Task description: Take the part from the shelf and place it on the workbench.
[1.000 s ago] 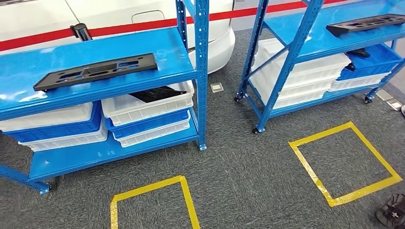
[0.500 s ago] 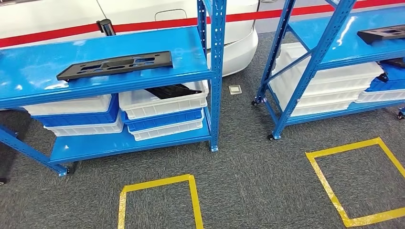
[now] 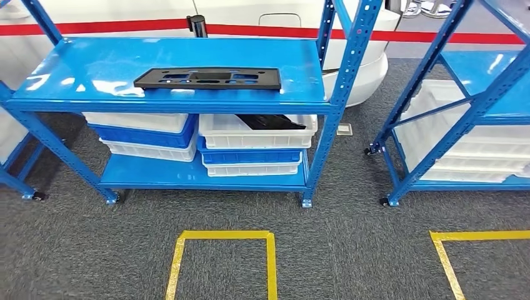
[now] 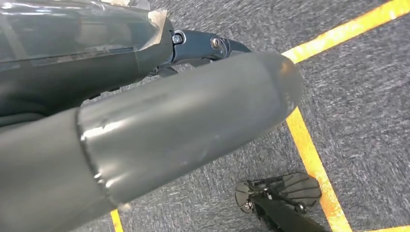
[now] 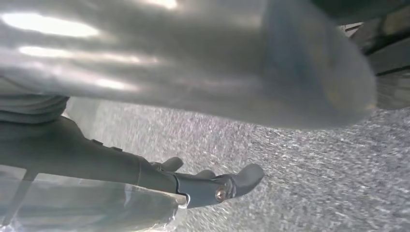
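A flat black part with several cut-outs lies on the top board of the blue shelf, straight ahead in the head view. Another black part sticks out of a white bin on the level below. My left hand hangs over the grey carpet with nothing in it, its thick grey thumb apart from the dark fingers. My right hand also hangs low and holds nothing, its dark fingers stretched out away from the thumb.
White and blue bins are stacked on the lower shelf board. A second blue rack with white bins stands at the right. Yellow tape squares mark the carpet in front. A white car is behind a red barrier belt.
The camera has turned left: the whole scene slid right, so the shelf with the black part now sits in the middle and squarer to me. The part itself has not moved.
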